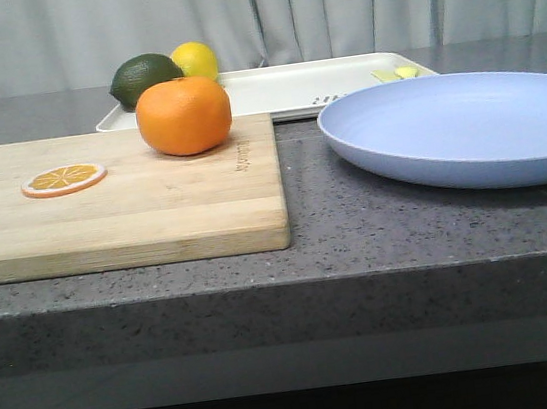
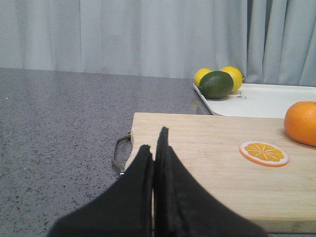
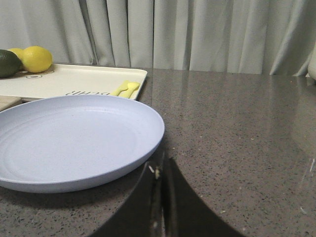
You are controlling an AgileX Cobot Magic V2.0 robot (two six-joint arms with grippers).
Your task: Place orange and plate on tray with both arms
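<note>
The orange (image 1: 184, 115) sits on the far right part of the wooden cutting board (image 1: 153, 205); it also shows at the edge of the left wrist view (image 2: 302, 123). The lavender-blue plate (image 1: 465, 129) lies on the counter to the right (image 3: 74, 140). The off-white tray (image 1: 278, 88) lies behind both (image 3: 74, 79). Neither gripper shows in the front view. My left gripper (image 2: 154, 140) is shut and empty, low over the board's near left end. My right gripper (image 3: 162, 163) is shut and empty, just beside the plate's rim.
A thin orange slice (image 1: 63, 179) lies on the board (image 2: 264, 153). A dark green avocado (image 1: 144, 78) and a yellow lemon (image 1: 196, 59) sit at the tray's left end. Small pale yellow utensils (image 1: 396, 73) lie on the tray. A grey curtain hangs behind the counter.
</note>
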